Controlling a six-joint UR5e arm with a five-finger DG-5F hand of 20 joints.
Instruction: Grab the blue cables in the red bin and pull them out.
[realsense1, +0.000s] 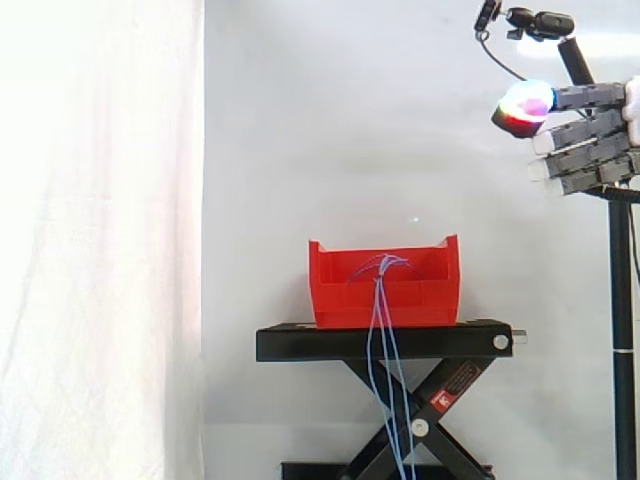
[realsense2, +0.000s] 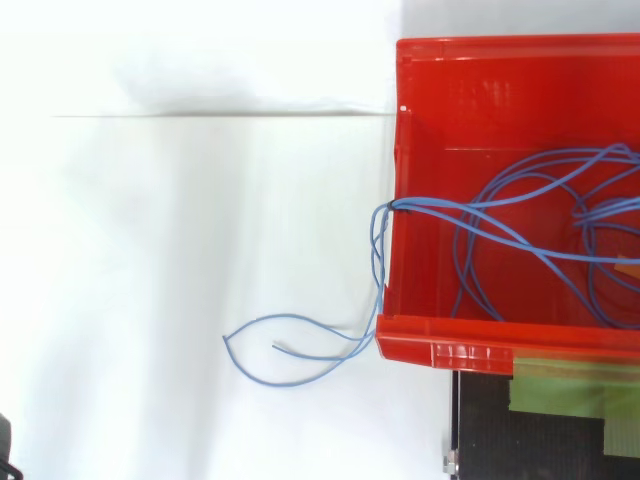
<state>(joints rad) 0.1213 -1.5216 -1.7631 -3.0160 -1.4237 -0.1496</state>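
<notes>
Up in the upper right corner of the side view, the robot hand (realsense1: 590, 140) hangs in the air with its fingers stretched out nearly straight and pointing toward the left of the frame; they lie apart, relaxed, with nothing between them, and one fingertip (realsense1: 525, 105) glows in mixed white, magenta, green and red. It sits well above and to the right of the red bin (realsense1: 335, 290), touching nothing. That bin stands in the middle of the frame on the flat top of a black stand (realsense1: 300, 345) with crossed scissor legs below it. From inside the bin the blue cables (realsense1: 380, 300) rise in a small arch over the front wall and drop straight down past the top of the stand, in front of its legs, to the bottom edge of the frame. In the top view the red bin (realsense2: 500, 45) fills the upper right, and the blue cables (realsense2: 380, 250) lie in loose overlapping loops on its floor, running off the right edge. Several strands gather at the bin's left wall, cross its rim, run down along the outside of that wall and spread into an open loop at the lower left of centre, where one loose end shows. A white curtain (realsense1: 100, 240) hangs at the left of the side view, and a thin black pole (realsense1: 622, 330) stands at its right edge.
</notes>
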